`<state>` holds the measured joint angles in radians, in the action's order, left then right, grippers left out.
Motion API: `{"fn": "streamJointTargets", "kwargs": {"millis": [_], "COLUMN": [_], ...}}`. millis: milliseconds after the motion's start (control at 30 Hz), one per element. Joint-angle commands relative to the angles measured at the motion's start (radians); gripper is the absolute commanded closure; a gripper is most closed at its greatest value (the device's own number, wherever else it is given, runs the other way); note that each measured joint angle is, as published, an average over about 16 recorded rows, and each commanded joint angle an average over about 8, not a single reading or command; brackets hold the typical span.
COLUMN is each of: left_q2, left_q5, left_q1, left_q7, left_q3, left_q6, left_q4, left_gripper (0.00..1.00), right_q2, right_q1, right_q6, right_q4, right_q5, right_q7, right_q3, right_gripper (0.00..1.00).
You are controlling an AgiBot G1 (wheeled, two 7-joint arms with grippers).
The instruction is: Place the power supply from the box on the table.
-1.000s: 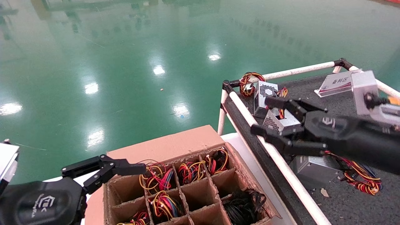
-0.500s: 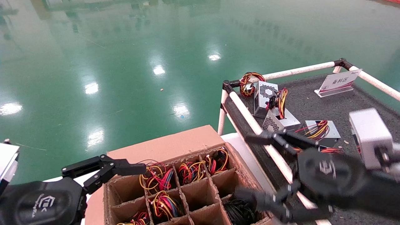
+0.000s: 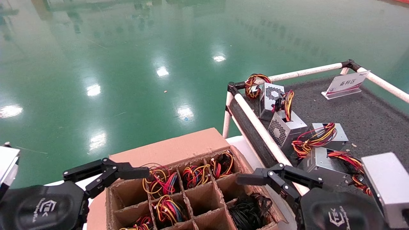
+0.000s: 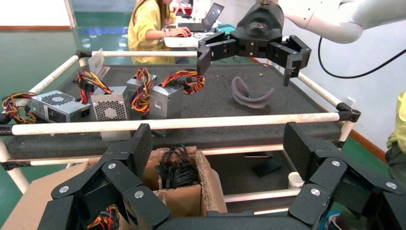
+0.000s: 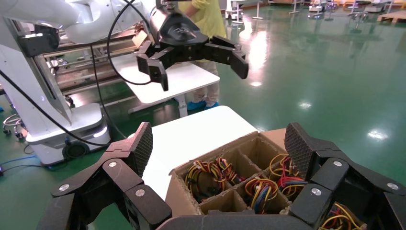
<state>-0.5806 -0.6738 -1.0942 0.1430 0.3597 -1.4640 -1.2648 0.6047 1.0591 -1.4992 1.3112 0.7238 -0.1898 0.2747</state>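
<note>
In the head view the right gripper (image 3: 271, 188), jaws apart and empty, hangs over the box (image 3: 204, 195) edge, a power supply (image 3: 319, 164) on the table (image 3: 377, 118) at its 2 o'clock; the right wrist view shows the left gripper (image 5: 198, 60) likewise spread beyond the box (image 5: 225, 177).

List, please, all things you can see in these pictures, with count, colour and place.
power supplies: four, silver with red, yellow and orange wires, on the table near its left rail
table: one, dark grey with white pipe rail, to the right
box: one, brown cardboard with grid cells, in front
wire bundles: several, multicoloured, in the box's cells
black cable bundle: one, in a right cell
sign: one, white, far on the table
left gripper: open, at the box's left corner
right gripper: open, over the box's right edge
</note>
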Motion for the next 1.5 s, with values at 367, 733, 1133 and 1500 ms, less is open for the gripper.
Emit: {"fn": "streamJointTargets", "kwargs": {"millis": [367, 733, 1133, 1500], "left_q2": [0.000, 0.000, 0.000, 0.000], "left_q5": [0.000, 0.000, 0.000, 0.000], "left_q1": [0.000, 0.000, 0.000, 0.000], "left_q7": [0.000, 0.000, 0.000, 0.000], "left_q3": [0.000, 0.000, 0.000, 0.000], "left_q6": [0.000, 0.000, 0.000, 0.000], "left_q4": [0.000, 0.000, 0.000, 0.000], "left_gripper": [0.00, 0.00, 0.00, 0.00], "right_q2": [0.003, 0.005, 0.006, 0.007], "right_q1": [0.008, 0.013, 0.015, 0.016], "right_q6": [0.002, 0.003, 0.004, 0.004], "right_q4": [-0.015, -0.024, -0.027, -0.028], "right_q5": [0.003, 0.005, 0.006, 0.007], "right_q7": [0.001, 0.002, 0.002, 0.002], "right_q3": [0.002, 0.004, 0.005, 0.005], "right_gripper": [0.00, 0.00, 0.00, 0.00]}}
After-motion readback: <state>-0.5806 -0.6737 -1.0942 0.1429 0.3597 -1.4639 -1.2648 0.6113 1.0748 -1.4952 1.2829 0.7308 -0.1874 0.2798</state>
